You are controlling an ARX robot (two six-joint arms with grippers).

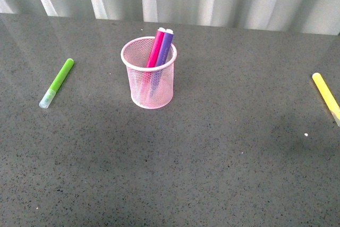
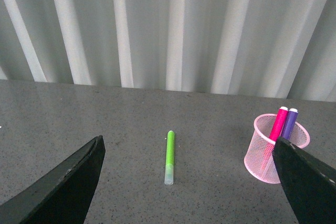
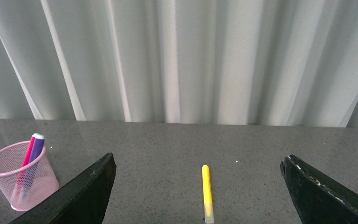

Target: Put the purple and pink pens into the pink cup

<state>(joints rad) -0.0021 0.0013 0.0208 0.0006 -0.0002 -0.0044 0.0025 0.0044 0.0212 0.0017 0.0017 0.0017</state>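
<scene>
Pens both home: pink pen [image 1: 155, 49] and purple pen [image 1: 166, 48] lean inside pink cup [image 1: 151, 86], table centre. Left gripper [image 2: 184, 182], right gripper [image 3: 200, 196] spread wide, empty. Judgement: keep arms clear, leave green marker [image 1: 57, 82] and yellow marker [image 1: 326, 97].

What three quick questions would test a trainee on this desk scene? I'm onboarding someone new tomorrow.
1. True or false: the pink pen and purple pen both stand inside the pink cup.
2. Which pen lies on the table to the left of the cup in the front view: A yellow, B green, C purple?
3. Are the left gripper and right gripper open or shut?

Key: 1 true. 2 B, the green pen; the yellow pen lies to the right. 3 Both open, holding nothing.
</scene>
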